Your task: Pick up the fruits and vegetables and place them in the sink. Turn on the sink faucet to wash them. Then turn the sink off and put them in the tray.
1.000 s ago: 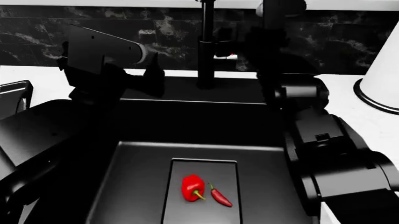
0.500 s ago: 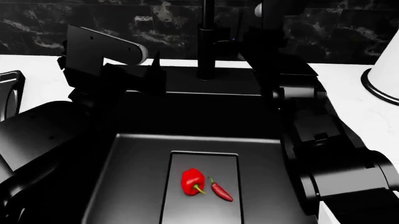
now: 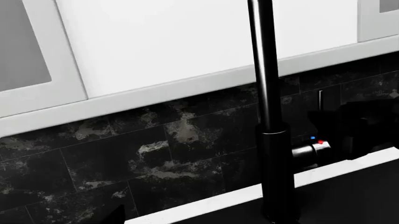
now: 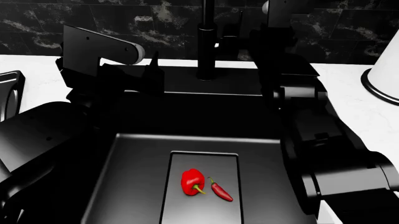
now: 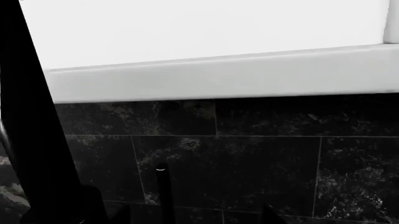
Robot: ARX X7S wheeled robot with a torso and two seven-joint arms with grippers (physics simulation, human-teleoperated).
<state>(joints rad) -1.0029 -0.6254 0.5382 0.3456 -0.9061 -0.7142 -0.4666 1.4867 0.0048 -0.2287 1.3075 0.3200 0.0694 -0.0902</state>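
Pepper (image 4: 192,182) and chili (image 4: 221,191) lying side by side on sink (image 4: 134,168) drain plate. Faucet (image 4: 206,39) lever (image 3: 319,145) just beside right gripper (image 3: 355,130), the nearer arm; jaw spread impossible to tell.

The bell pepper (image 4: 192,181) and the chili (image 4: 221,191) have glossy red skins and green stems. The sink (image 4: 134,168) is matt black, its drain plate (image 4: 203,210) a smooth, slightly lighter grey. The faucet (image 3: 269,107) is satin black with a shiny metal lever stub. The backsplash (image 3: 124,154) is polished black marble-look tile, the counter (image 4: 361,116) smooth white stone, the cabinets (image 3: 156,42) matt white
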